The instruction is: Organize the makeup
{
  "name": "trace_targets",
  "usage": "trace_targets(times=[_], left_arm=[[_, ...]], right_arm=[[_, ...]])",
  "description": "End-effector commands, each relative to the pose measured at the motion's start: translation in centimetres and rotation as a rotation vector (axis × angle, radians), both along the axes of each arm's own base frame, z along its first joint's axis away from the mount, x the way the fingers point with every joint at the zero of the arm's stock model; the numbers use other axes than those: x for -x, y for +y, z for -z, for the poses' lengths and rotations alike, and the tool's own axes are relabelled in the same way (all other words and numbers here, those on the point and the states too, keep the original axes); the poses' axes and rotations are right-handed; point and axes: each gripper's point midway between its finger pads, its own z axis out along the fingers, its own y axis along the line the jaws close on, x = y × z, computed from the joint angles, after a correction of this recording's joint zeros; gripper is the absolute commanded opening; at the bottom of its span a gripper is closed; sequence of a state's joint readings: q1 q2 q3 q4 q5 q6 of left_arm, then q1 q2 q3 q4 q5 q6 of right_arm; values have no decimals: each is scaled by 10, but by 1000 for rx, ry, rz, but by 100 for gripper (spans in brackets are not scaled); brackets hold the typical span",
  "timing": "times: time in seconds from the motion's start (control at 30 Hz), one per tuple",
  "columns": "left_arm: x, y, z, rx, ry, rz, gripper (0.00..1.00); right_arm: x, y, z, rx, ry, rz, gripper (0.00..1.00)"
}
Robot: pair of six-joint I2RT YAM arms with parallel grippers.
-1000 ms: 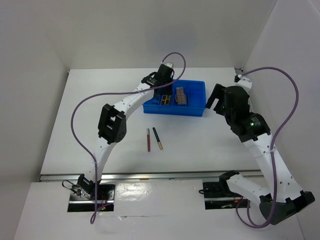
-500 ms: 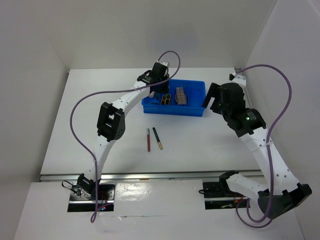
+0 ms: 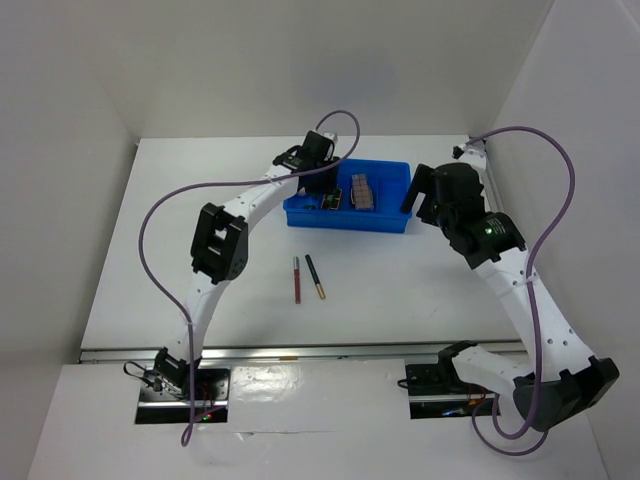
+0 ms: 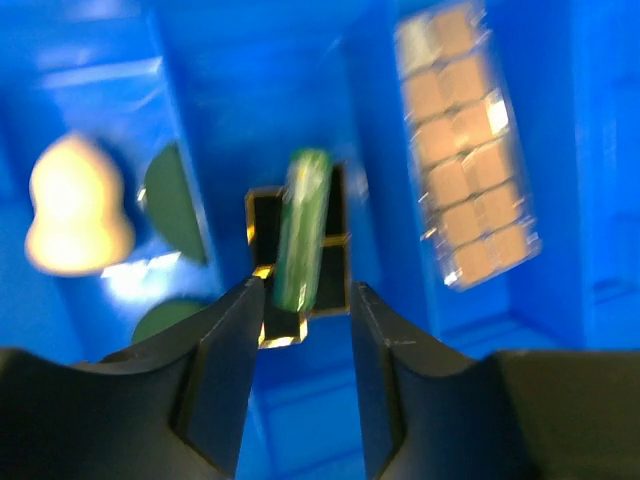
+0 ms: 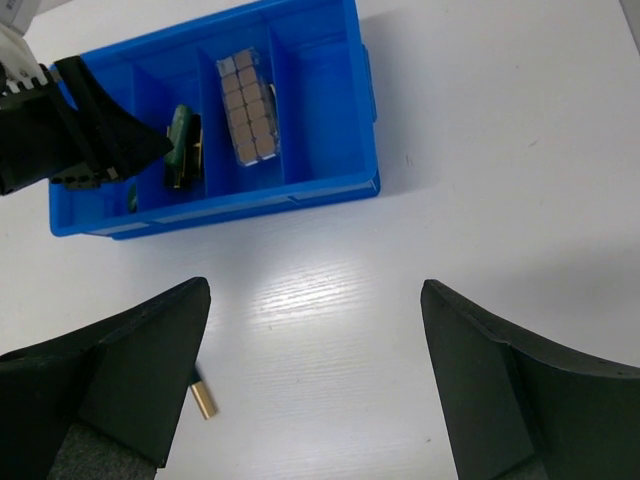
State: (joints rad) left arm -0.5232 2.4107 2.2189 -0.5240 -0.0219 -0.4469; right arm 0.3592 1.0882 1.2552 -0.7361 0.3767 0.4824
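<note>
My left gripper (image 4: 305,300) hangs over the blue bin (image 3: 392,220), jaws open. Just ahead of its tips a blurred green tube (image 4: 303,228) lies over a black-gold palette (image 4: 268,325), touching neither finger. A peach egg sponge (image 4: 75,205) and a dark green sponge (image 4: 175,200) sit in the compartment to the left, and a pinkish palette (image 4: 465,140) in the one to the right. Two thin pencils (image 3: 297,279) (image 3: 315,276) lie on the table in front of the bin. My right gripper (image 5: 315,300) is wide open and empty over bare table, right of the bin.
The bin (image 5: 250,205) has several narrow compartments; the rightmost one holds nothing. The left arm's wrist (image 5: 70,130) covers the bin's left end. A pencil's gold tip (image 5: 204,400) shows beside my right gripper's left finger. White walls close in the table on three sides.
The left jaws have opened and let go of the green tube over the bin's middle compartment. The right arm has drifted slightly left, its gripper still open.
</note>
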Motion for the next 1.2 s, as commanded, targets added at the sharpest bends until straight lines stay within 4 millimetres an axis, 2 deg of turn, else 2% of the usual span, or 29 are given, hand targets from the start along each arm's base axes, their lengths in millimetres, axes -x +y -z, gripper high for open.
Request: trace_targets(times=[0.0,0.1,0.13,0.2,0.23,0.27,0.3,0.33,0.37,0.4,0.43,0.47,0.5,0.53,0.57,0.6,0.63,0.67,0.7,0.73,0.77,0.83,0.87,0.93,1.03,1.07,1.17], left_arm=[[7,14,-44,-15,-56,-24,52],[33,25,-58,-53,-43,-46,43],[48,42,-67,-73,-40,-87,40],[69,53,-76,-65,-40,-131,38],[91,66,-52,-96,17,-136,38],[105,68,-54,-99,8,-137,38],[118,74,-78,-64,-40,-154,40],[135,92,-56,-116,-2,-187,40],[147,94,-53,-115,10,-186,40],[155,99,-64,-91,-4,-198,37],[170,103,-49,-100,38,-179,37],[179,109,-45,-113,54,-179,36],[185,116,-43,-124,61,-194,36],[196,122,-46,-115,66,-207,36],[198,130,-49,-112,66,-234,36],[202,139,-51,-108,74,-258,36],[206,142,-53,-84,81,-263,36],[206,147,-71,-51,41,-275,36],[209,146,-75,-37,31,-258,36],[211,145,-81,-29,17,-243,36],[210,152,-84,-33,12,-261,36],[207,166,-95,-53,-2,-294,36],[208,169,-96,-65,-1,-303,36],[208,178,-97,-91,1,-329,36],[210,185,-107,-79,-27,-347,36],[209,188,-102,-82,-23,-356,36],[212,191,-101,-62,-28,-366,36]], right_arm=[[-2,0,-5,-33,-50,12,94],[2,-3,2,-29,-33,24,95],[3,-4,4,-26,-25,24,95],[4,-4,9,-22,-15,24,95],[5,-4,15,-17,-1,25,95],[4,-2,13,-25,-9,17,95],[5,0,19,-26,7,7,95],[5,9,24,-44,13,-32,95],[3,16,19,-68,-4,-58,93],[4,28,22,-74,0,-122,90],[6,39,27,-77,20,-176,88],[7,55,30,-93,31,-232,85],[12,85,36,-106,52,-319,81],[17,102,45,-119,76,-353,81],[22,121,53,-128,88,-395,81],[25,138,70,-113,127,-425,80],[41,167,78,-99,143,-503,75],[44,180,107,-49,204,-506,72],[48,192,116,-23,221,-518,69],[66,209,129,7,251,-552,65],[65,217,134,31,245,-553,59],[69,232,163,47,290,-576,57],[72,232,168,46,306,-586,57],[67,239,177,28,295,-599,68],[64,242,200,47,331,-609,68],[65,245,212,58,354,-624,68],[59,249,224,66,358,-635,68]])
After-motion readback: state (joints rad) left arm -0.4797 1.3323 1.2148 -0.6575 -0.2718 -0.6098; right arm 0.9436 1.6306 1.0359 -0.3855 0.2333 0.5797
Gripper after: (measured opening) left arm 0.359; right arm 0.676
